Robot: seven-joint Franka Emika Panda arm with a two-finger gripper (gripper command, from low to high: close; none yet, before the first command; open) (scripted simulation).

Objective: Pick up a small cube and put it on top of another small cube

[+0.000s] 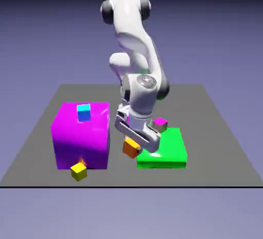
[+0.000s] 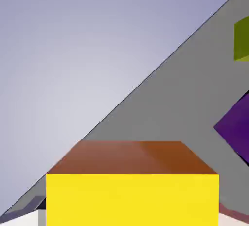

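The small orange cube sits between the fingers of my gripper, low over the grey table in the gap between the big magenta block and the green slab. The gripper is shut on it and the hand is tilted. In the hand view this cube fills the bottom, with a bright yellow face toward the camera and a brown-orange face above it; my fingertips show on either side of it. I cannot tell whether it touches the table. An all-yellow small cube lies near the table's front edge, and shows olive at the hand view's right edge.
A big magenta block at the exterior view's left carries a small cyan cube. A flat green slab lies at the right with a small magenta-topped cube on its far edge. The magenta block shows purple in the hand view.
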